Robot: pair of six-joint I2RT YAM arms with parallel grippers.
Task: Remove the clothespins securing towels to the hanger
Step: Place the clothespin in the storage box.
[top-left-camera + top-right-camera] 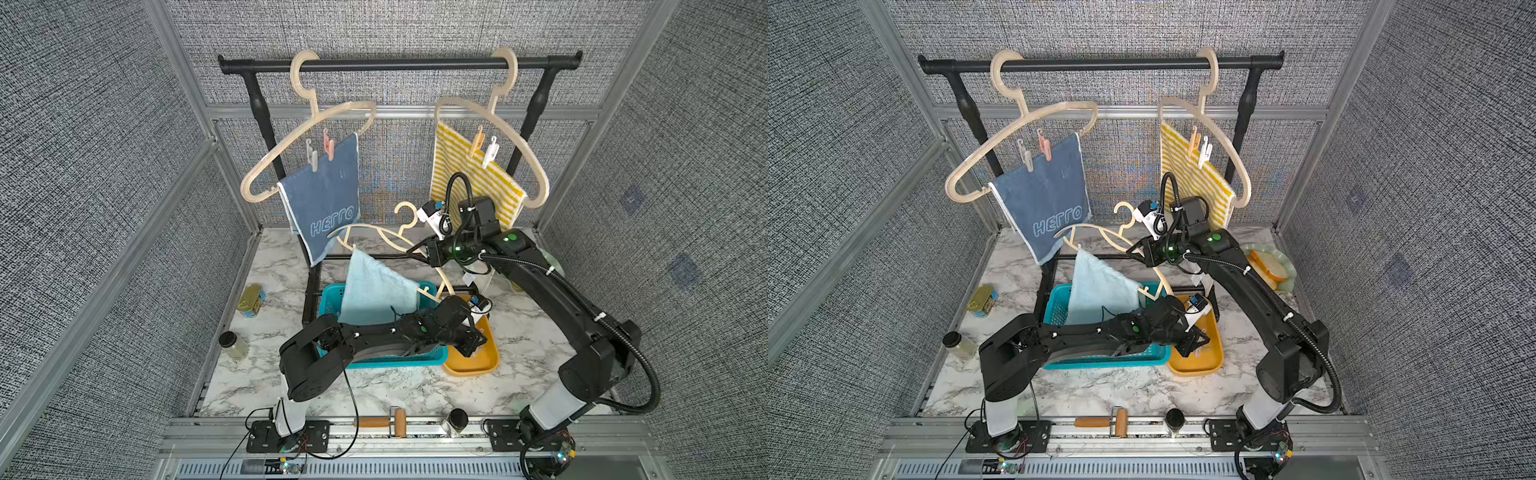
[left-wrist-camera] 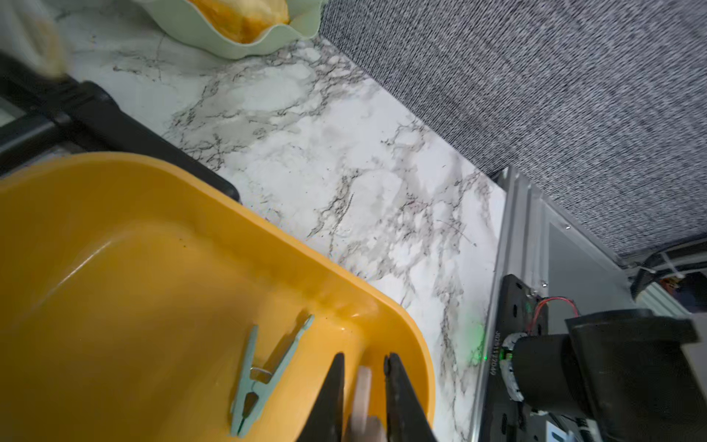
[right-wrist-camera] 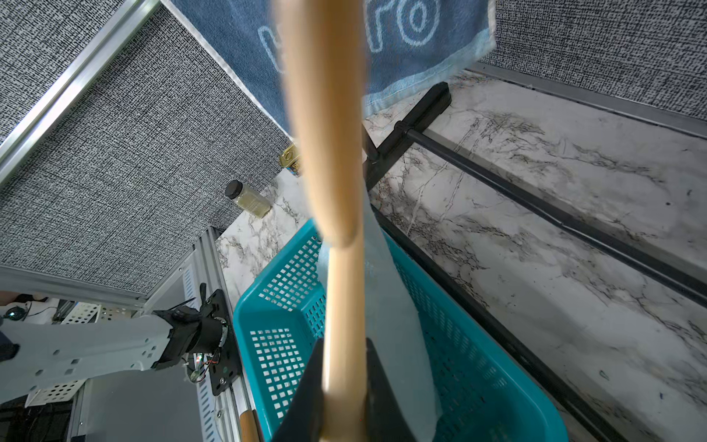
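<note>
Above marble table [image 1: 374, 390], left pincer [image 2: 365, 358] seems parted around beige clothespin [image 2: 362, 386]

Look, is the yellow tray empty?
Not empty: a mint green clothespin lies in the yellow tray, with a pale clothespin beside it at the left end effector.

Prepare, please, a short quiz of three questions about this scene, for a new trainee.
1. True or false: the green clothespin lies in the blue basket.
2. What does the right gripper hold? A) a hanger B) the striped towel C) a jar
3. How many clothespins are clipped on the blue towel?
Key: 1 false, it lies in the yellow tray; 2 A; 3 two.
</note>
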